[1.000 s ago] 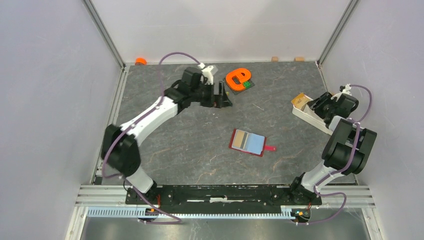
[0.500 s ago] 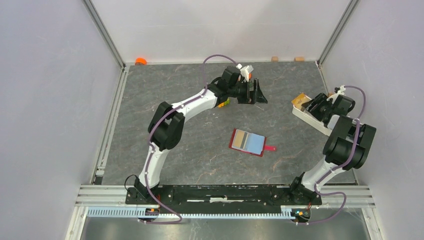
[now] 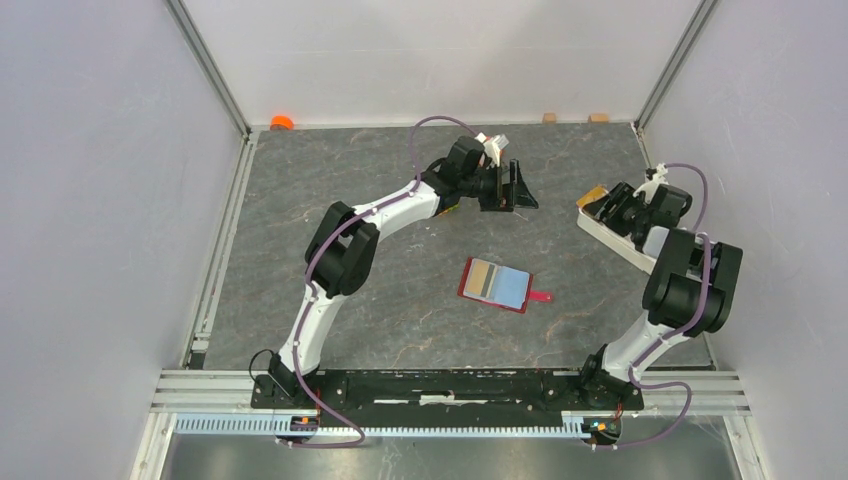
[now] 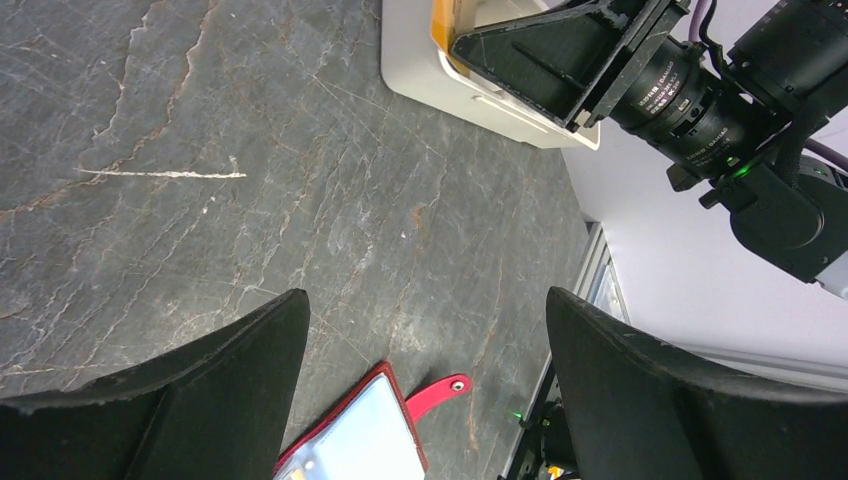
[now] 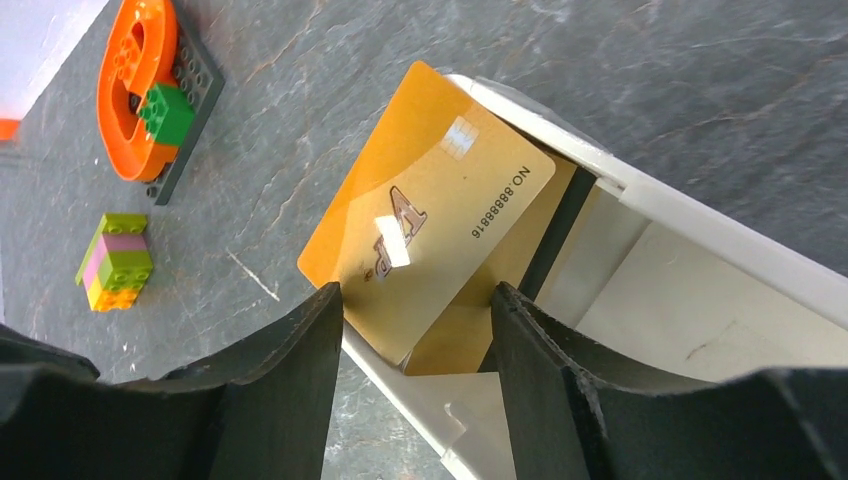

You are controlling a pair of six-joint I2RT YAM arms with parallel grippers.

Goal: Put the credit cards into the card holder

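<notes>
On the veined grey worktop (image 3: 400, 300), the left pincer (image 3: 520, 187) has swung across and hangs spread beyond the open red leathery holder (image 3: 497, 284), while the right pincer (image 5: 415, 330) has crept forward, parted astride a glossy gold card (image 5: 430, 230) tilted on the rim of the white plastic tray (image 5: 640, 195): dragging the tray leftward looks next.

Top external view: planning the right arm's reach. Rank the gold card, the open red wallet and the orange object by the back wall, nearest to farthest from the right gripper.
From the right gripper:
1. Gold card, at its fingertips, far right.
2. Red wallet, in the middle.
3. Orange object, back-left corner.
</notes>
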